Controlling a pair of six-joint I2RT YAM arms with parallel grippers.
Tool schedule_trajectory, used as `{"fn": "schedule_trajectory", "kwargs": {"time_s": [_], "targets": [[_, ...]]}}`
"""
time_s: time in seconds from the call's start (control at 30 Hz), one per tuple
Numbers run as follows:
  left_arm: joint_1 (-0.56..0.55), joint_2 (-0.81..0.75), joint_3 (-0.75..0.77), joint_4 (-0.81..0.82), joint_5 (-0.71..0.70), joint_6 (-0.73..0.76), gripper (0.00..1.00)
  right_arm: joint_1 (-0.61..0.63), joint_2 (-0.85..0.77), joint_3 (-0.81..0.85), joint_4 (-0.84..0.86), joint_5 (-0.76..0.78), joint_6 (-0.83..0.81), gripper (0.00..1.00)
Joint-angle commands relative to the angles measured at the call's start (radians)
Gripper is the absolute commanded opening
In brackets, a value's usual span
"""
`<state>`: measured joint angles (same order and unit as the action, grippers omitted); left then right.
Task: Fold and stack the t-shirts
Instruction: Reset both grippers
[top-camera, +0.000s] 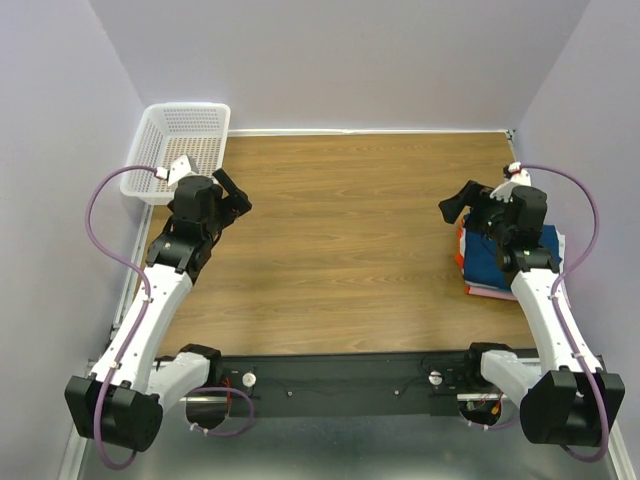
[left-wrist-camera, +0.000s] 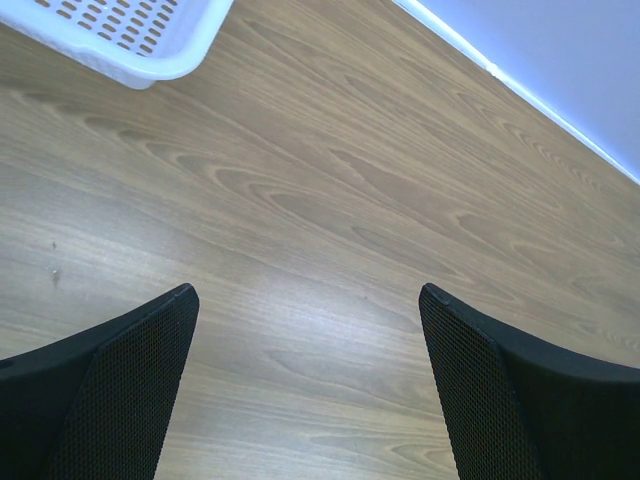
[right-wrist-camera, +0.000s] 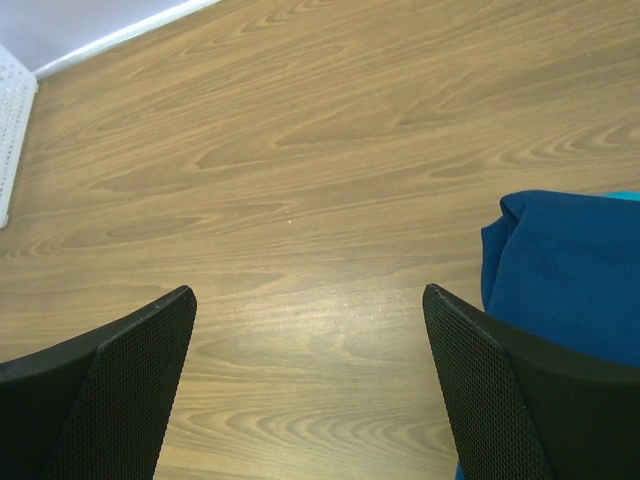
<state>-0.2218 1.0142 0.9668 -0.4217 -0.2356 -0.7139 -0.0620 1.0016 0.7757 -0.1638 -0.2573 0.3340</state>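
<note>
Top external: both arms are raised over the table (top-camera: 350, 250). The left gripper (top-camera: 233, 193) and right gripper (top-camera: 458, 203) are spread wide with nothing between the fingers — wrist views show only bare wood in the gaps. The t-shirt stack (top-camera: 488, 270) sits at the right of the frame, partly under the right arm. The dark blue tee (top-camera: 488, 258) is on top, with an orange-red tee (top-camera: 461, 246) edge at its left and a pink tee (top-camera: 492, 293) edge at the bottom. No loose shirt is on the wood, so folding looks finished and the step reads as pulling clear. The right arm should rise straight up before swinging — a drag across the blue fold would skew the stack. White mesh basket (top-camera: 190, 108), upper left: no cloth seen inside, near corner hidden behind the left arm.
</note>
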Motion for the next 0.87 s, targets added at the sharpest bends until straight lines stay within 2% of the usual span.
{"fn": "schedule_trajectory", "kwargs": {"time_s": [0.0,0.43,0.83], "targets": [[0.007,-0.037,0.012,-0.042,-0.070,-0.012,0.98,0.002,-0.009,-0.019,0.061,-0.034,-0.007,1.00],[0.007,-0.074,-0.007,-0.031,-0.113,-0.027,0.98,0.002,-0.055,-0.010,0.063,-0.152,-0.044,1.00],[0.007,-0.072,-0.017,-0.028,-0.126,-0.035,0.98,0.002,-0.058,0.004,0.061,-0.175,-0.035,1.00]]}}
